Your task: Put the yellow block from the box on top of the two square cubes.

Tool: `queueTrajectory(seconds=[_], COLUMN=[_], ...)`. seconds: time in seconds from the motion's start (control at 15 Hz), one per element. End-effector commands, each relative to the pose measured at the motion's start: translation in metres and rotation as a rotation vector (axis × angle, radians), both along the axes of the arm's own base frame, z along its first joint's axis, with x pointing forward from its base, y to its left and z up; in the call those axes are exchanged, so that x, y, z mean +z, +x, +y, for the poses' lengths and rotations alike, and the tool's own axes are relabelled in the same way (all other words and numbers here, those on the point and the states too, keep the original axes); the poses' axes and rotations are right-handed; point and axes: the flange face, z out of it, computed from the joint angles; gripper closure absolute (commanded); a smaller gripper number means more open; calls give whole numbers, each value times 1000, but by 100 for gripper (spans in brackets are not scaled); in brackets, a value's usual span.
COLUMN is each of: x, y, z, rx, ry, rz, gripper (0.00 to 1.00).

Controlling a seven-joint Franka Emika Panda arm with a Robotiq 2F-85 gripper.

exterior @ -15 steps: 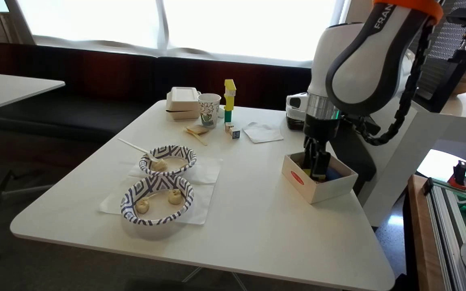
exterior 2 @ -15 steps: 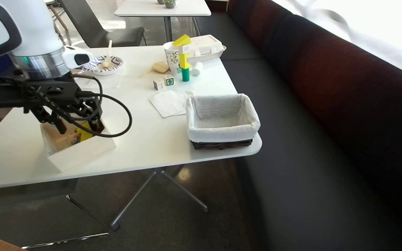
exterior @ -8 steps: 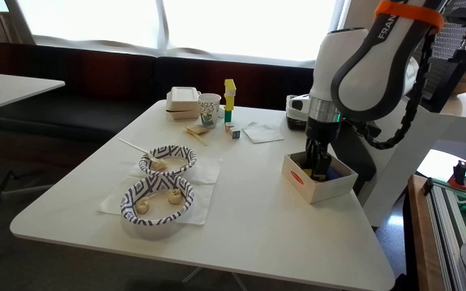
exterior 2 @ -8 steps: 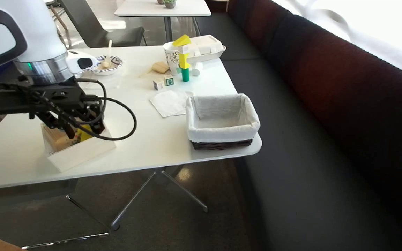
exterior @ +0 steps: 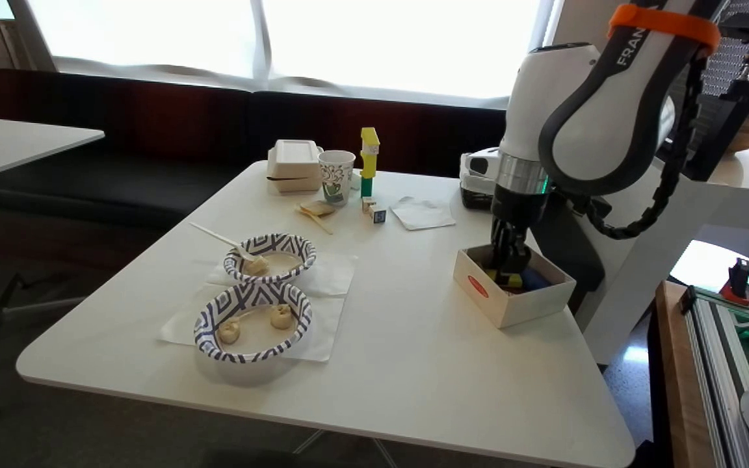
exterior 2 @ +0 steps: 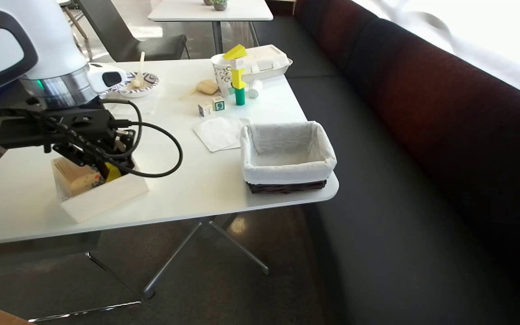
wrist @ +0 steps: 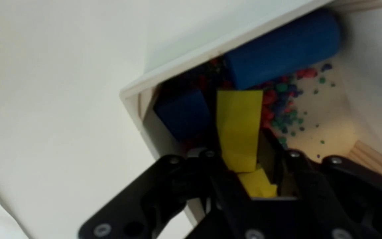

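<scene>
The yellow block (wrist: pixel 239 129) lies in the pale wooden box, between my gripper's fingers (wrist: pixel 242 137) in the wrist view. The fingers are shut on its sides. In an exterior view the gripper (exterior: pixel 510 265) reaches down into the box (exterior: pixel 540 308), with yellow showing under it. In an exterior view the box (exterior 2: pixel 106 198) also shows, with the gripper (exterior 2: pixel 116 169) inside its rim. Another yellow piece (wrist: pixel 257 184) lies behind the held block. The two square cubes, letter cubes with dark and greenish faces, sit close together on the table; one cube (exterior 2: pixel 205 109) is near the other (exterior 2: pixel 218 104).
Blue blocks (wrist: pixel 282 48) lie in the box. A tall stack of green and yellow blocks (exterior 2: pixel 239 81) stands just behind the cubes, near a paper cup (exterior: pixel 336 177). A napkin (exterior 2: pixel 218 134), a lined basket (exterior 2: pixel 287 174) and patterned bowls (exterior: pixel 253 322) are on the table.
My gripper has come slightly down into the box, and its fingers have closed from apart onto the yellow block. The cubes and the stack have not moved.
</scene>
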Motion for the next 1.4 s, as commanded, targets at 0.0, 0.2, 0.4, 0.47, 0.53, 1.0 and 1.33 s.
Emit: queueTrajectory(seconds=[0.0,0.2,0.4,0.47,0.53,1.0,1.33], x=[2,14,31,37,42,94,110], y=[-1,1,-1,0,0,1,21], z=[8,11,7,6,5,-11,-51], rx=[2,-12,-43,-51,-59,-149,-256], ry=[14,21,23,26,37,65,9], rz=[13,26,39,40,42,-6,-54], gripper=[92,92,92,92,92,92,92])
